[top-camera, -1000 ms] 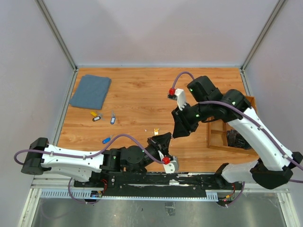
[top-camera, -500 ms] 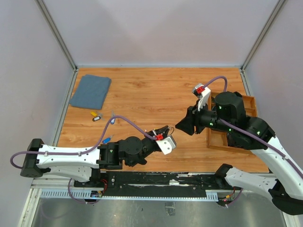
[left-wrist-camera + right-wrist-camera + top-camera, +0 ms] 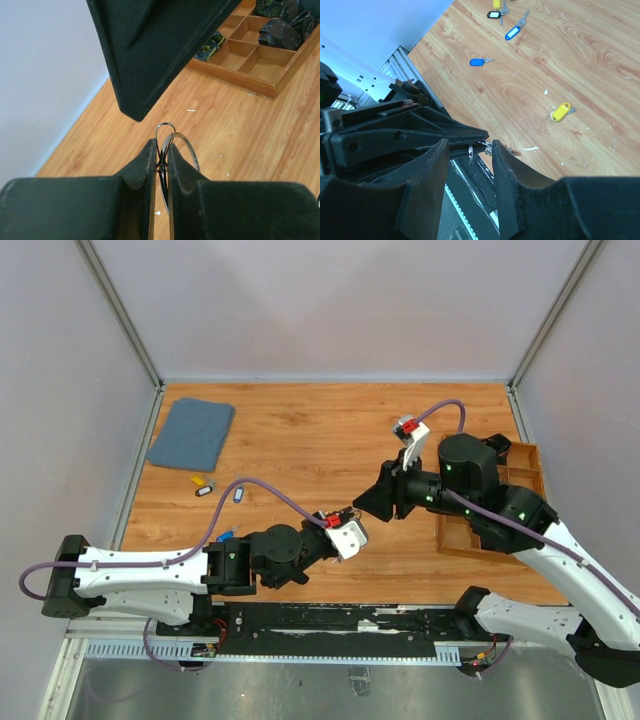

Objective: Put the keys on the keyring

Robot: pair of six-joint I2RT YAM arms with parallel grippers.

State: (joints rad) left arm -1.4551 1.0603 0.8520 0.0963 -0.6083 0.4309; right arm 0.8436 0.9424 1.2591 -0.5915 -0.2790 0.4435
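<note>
The left end effector (image 3: 161, 152) is clenching the keyring (image 3: 166, 131). Its two fingers (image 3: 144, 167) are pressing together on the wire, so a small loop is sticking up past the tips and a wider arc is curving out to the right beneath them. The keyring is hanging clear of the worktop (image 3: 235, 130), edge-on to the left wrist camera.

The right end effector (image 3: 470, 145) is standing released, its fingers (image 3: 427, 185) spread apart and gripping nothing. They are straddling the tip of the left end effector, and the bright wire is showing in the gap between them. From the left wrist, one dark right finger is hanging just above the small loop, apart from it.

From above, the two end effectors are meeting tip to tip over the near middle of the worktop. The left arm (image 3: 160, 575) is reaching in low from the left and the right arm (image 3: 520, 520) is bending in from the right.

The keys (image 3: 238, 493) are lying loose on the wood. A yellow key (image 3: 561, 111) is lying nearest the end effectors and a blue key (image 3: 477, 62) is lying farther out. Three more are sitting together toward the far left. A wooden tray (image 3: 232, 79) with compartments is sitting on the right side, with dark bundles filling some of its cells. A folded blue cloth (image 3: 192, 432) is lying at the far left corner, close behind the group of three keys.
</note>
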